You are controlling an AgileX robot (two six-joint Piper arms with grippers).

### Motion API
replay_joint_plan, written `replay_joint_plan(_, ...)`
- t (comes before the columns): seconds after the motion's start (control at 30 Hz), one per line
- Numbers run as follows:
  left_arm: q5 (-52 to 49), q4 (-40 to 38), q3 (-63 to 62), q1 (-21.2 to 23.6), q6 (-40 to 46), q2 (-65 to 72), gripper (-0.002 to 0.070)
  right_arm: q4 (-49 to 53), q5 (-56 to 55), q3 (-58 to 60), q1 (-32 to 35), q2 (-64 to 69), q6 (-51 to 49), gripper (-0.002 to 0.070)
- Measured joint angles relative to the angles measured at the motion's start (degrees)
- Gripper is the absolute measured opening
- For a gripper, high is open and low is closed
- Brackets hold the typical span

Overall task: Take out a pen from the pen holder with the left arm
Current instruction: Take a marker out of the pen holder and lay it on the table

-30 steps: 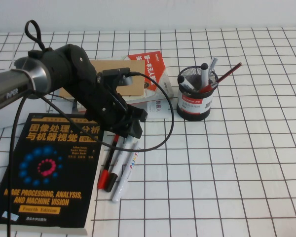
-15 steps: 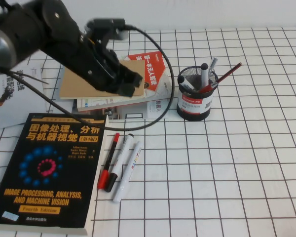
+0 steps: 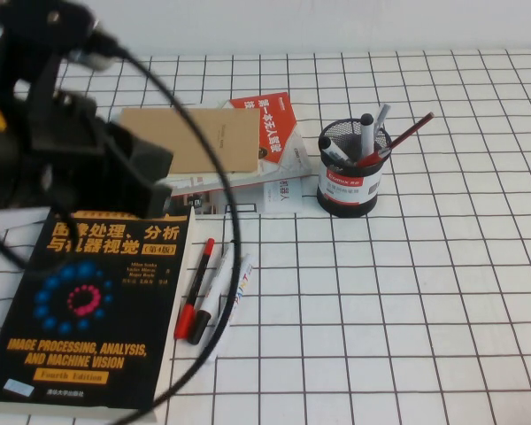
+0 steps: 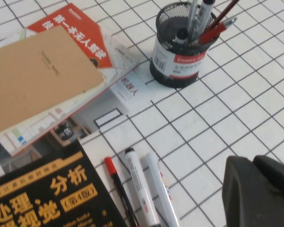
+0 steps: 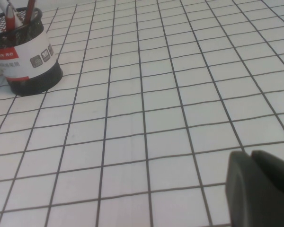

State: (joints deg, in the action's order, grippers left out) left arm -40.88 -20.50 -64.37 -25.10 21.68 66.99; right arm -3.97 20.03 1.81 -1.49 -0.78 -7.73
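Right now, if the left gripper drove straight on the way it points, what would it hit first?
Most likely the table, between the three loose pens and the pen holder; depth is uncertain. The left gripper is shut and empty. The right gripper hangs over the table, away from the holder.

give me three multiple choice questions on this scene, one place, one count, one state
1. The pen holder stands: A right of the book stack; B on the black book; C left of it.
2. The pens lying on the table number: A one; B three; C five.
3. The left gripper, at the table's left: A jaws shut, empty; B shut on a pen; C wide open.
Answers: 1 A, the high view shows it; 2 B, three lie side by side; 3 A, jaws together with nothing between. The right gripper hangs above the table, jaws shut.
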Motion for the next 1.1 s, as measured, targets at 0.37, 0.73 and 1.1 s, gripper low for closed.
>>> replay_joint_plan(0.37,0.8,-1.1,21.1,0.0,-3.0,-18.0,0.0001,0.0,0.0,0.0,0.0,0.0,0.0,-0.0016)
replay_joint_plan(0.73,-11.6,5.6,21.8,0.0,-4.6,-19.3,0.0001,0.0,0.0,0.0,0.0,0.0,0.0,-0.0017)
replay_joint_plan(1.1,7.4,9.8,32.4,0.0,-3.0,-24.8,0.0001,0.0,0.0,0.0,0.0,0.0,0.0,-0.0016)
